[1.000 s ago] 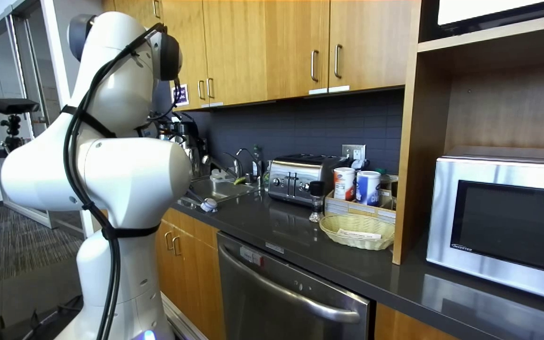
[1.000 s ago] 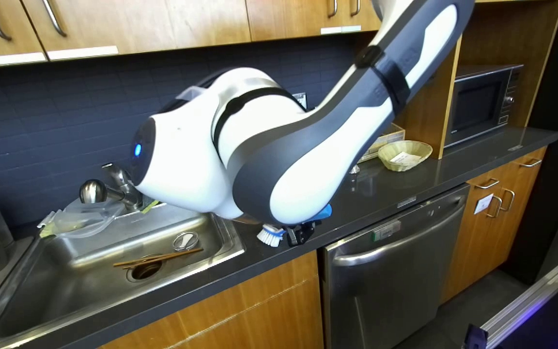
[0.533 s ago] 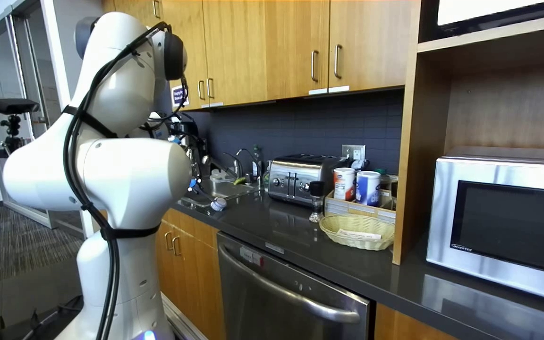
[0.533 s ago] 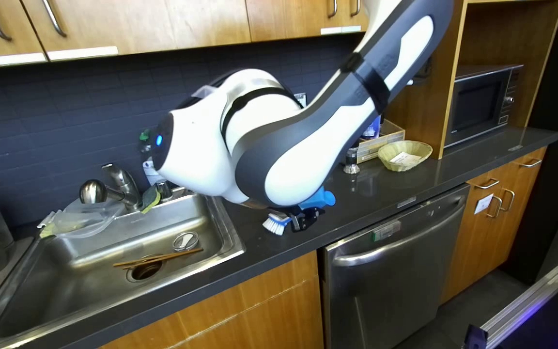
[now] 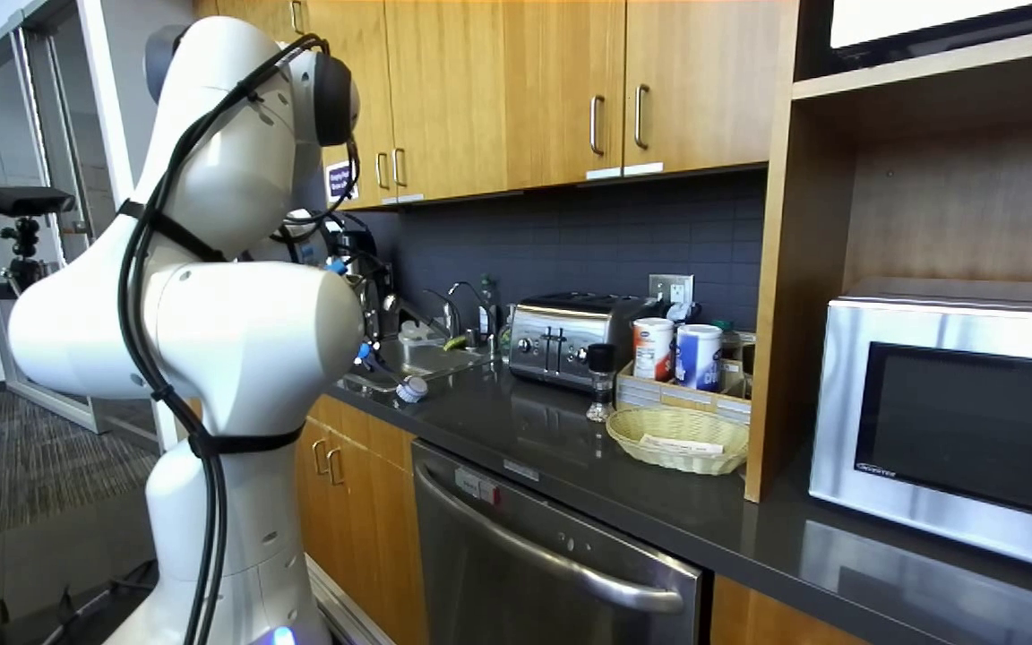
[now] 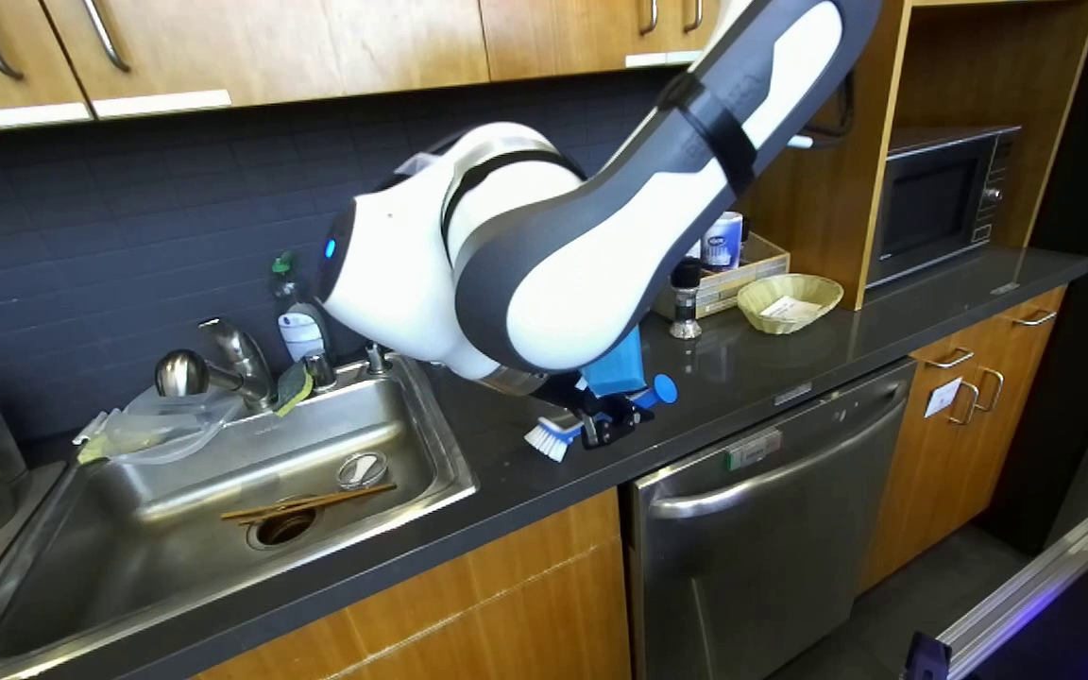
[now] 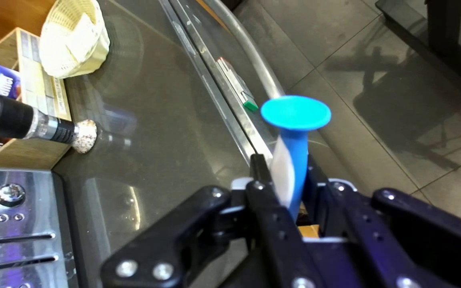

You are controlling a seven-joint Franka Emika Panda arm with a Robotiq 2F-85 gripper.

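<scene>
In the wrist view the fingers (image 7: 261,172) are clenched on the blue handle of a dish brush (image 7: 299,156), right of centre; its far end is hidden there. In an exterior view its white bristles (image 6: 546,441) show near the middle of the frame, in front of the dark tabletop (image 6: 723,378); whether they touch it I cannot tell. A blue block (image 6: 620,366) beside the fingers is partly covered by the arm (image 6: 601,293) and hard to make out. In an exterior view the arm hides most of the grip, and the brush head (image 5: 412,389) peeks out left of centre. The microwave (image 5: 946,412) is cut off at the right edge.

The tabletop is glossy, with a tiled wall (image 6: 128,255), wooden cabinets (image 5: 561,81) above and a dishwasher (image 6: 771,548) below.

Counted: one brush, one toaster (image 5: 561,340), one salt grinder (image 5: 601,381), two canisters (image 5: 698,356) in one wooden box (image 5: 659,394), one wicker basket (image 5: 677,460); at lower left in an exterior view, one sink (image 6: 119,567) holding two chopsticks (image 6: 314,502) and one small round thing (image 6: 363,469), unclear.
</scene>
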